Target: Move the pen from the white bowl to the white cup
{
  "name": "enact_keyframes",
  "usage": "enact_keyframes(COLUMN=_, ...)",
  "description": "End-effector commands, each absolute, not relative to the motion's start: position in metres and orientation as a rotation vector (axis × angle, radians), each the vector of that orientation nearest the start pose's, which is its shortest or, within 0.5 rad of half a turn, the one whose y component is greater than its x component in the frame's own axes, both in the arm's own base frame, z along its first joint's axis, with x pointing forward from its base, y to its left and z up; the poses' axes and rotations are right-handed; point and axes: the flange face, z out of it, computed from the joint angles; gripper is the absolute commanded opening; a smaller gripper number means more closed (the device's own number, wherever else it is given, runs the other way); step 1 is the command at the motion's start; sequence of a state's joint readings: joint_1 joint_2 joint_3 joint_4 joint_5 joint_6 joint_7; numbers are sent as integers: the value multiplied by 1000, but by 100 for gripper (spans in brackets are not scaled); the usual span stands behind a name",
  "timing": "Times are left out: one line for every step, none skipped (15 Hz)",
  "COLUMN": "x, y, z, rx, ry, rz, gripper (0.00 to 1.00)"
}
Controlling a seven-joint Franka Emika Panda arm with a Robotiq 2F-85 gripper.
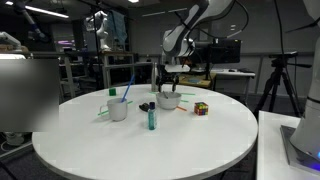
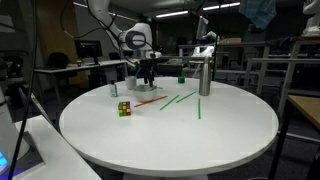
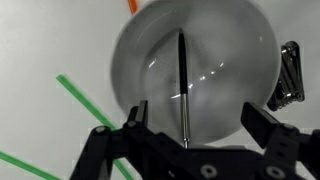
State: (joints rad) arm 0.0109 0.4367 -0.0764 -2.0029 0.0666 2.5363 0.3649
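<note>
While the claw (image 3: 193,113) gapes, the pen (image 3: 182,80) crosses the white bowl (image 3: 232,48).

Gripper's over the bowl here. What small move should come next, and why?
Probably lower straight down. In the wrist view the gripper is open above the white bowl, with one finger on either side of the dark pen lying in it. It looks lined up but seems not yet down at the pen.

white bowl (image 3: 140,65): smooth, glossy, glazed look, bright glints
pen (image 3: 182,85): dark, slight sheen
table (image 3: 40,40): smooth matt white
gripper (image 3: 193,118): matt black, plastic-looking
</note>
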Motion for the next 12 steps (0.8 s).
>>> enact_keyframes(x=626, y=-39, z=245, rx=-3009, ry=692, rz=-143, gripper=100)
enact_keyframes(x=625, y=-39, z=244, rx=-3007, ry=690, rz=-137, gripper=100)
enact_keyframes(x=625, y=-40, z=243, rx=-3008, ry=691, rz=-133, gripper=100)
enact_keyframes(x=625, y=-41, z=242, rx=-3007, ry=690, rz=-131, gripper=100)
enact_keyframes(x=624, y=-43, z=240, rx=-3011, ry=689, rz=-125, gripper=100)
enact_keyframes(x=624, y=-44, z=238, rx=-3012, ry=689, rz=-118, gripper=100)
enact_keyframes(x=623, y=-46, z=235, rx=-3012, ry=685, rz=-112, gripper=100)
enact_keyframes(x=623, y=-47, z=232, rx=-3014, ry=681, rz=-106, gripper=100)
enact_keyframes(x=623, y=-49, z=229, rx=-3017, ry=678, rz=-100, gripper=100)
enact_keyframes(x=622, y=-51, z=227, rx=-3019, ry=675, rz=-95, gripper=100)
enact_keyframes(x=622, y=-51, z=226, rx=-3021, ry=670, rz=-91, gripper=100)
enact_keyframes(x=622, y=-52, z=225, rx=-3024, ry=665, rz=-89, gripper=100)
